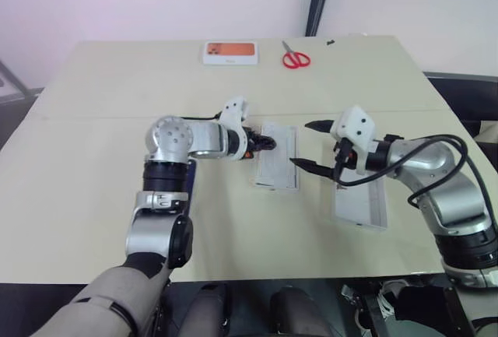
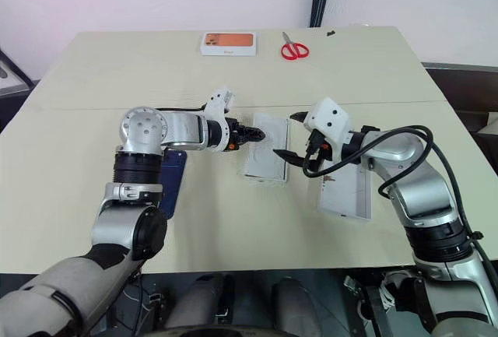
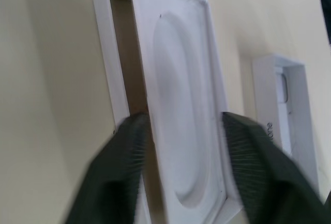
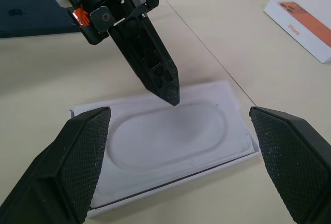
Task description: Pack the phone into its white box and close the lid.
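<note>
At frame centre, the left claw point(image 2: 261, 135) stood apart astride the insert point(image 4: 170, 136) atop the white box point(image 1: 274, 167). The right claw point(image 1: 310, 145) gaped just right. Bare surface point(image 1: 101, 119) spread around.

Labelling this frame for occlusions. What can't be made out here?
- the phone: head views, mostly hidden under the left arm; camera cluster unseen.
- the white box: covered by the flat insert, inside barely visible.
- the lid: right gripper and cable cover part of it; printed face unseen.
- left gripper: head views, fingertips too small; the left wrist view shows them apart.
- Text on orange-picture box: too small.
</note>
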